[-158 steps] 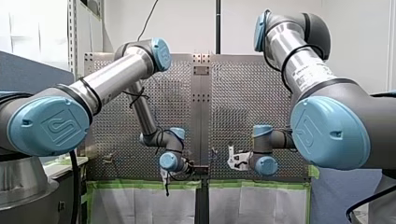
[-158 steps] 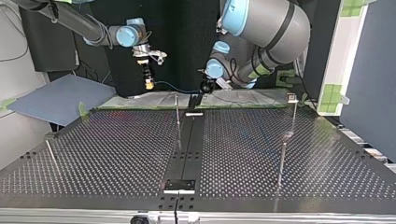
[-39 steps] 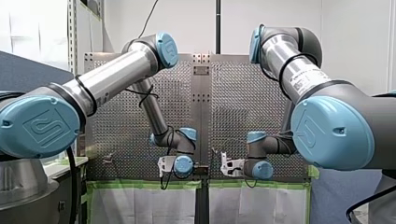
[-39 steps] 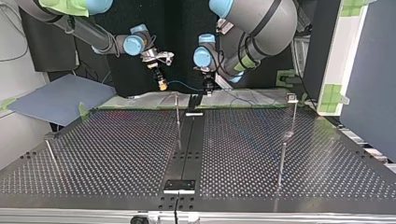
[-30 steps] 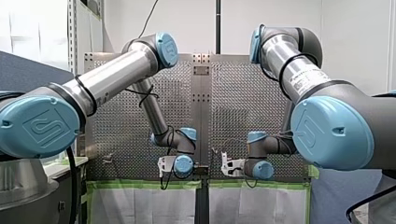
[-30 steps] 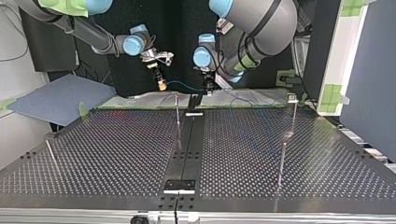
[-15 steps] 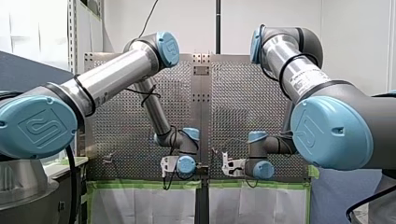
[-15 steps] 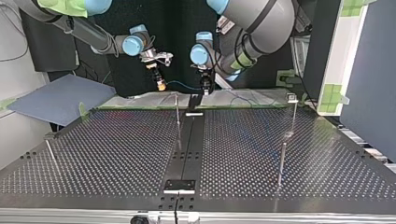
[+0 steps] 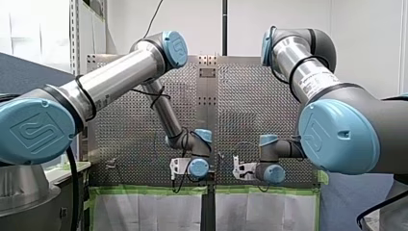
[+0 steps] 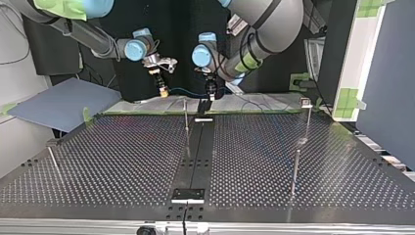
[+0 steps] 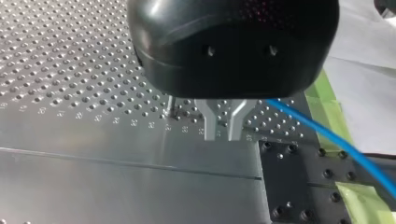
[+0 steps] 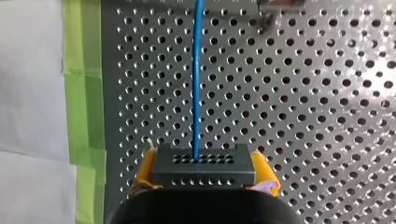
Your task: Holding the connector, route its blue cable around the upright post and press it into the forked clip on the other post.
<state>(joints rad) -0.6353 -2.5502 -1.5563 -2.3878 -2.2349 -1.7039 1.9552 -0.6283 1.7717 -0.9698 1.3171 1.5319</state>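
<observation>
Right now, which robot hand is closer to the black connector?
Right. My right gripper clamps the connector between its yellow pads. My left gripper hangs apart from it, further along the blue cable.

Front view: behind and above shoulders of two silver robot arms with blue joint caps, facing along reach, well back from silver perforated metal table
Top view: across table, low, facing arms
Wrist views: close above table, right one straight down, left one slanted
All share table edge with green tape strip; top, wrist views share thin blue cable
</observation>
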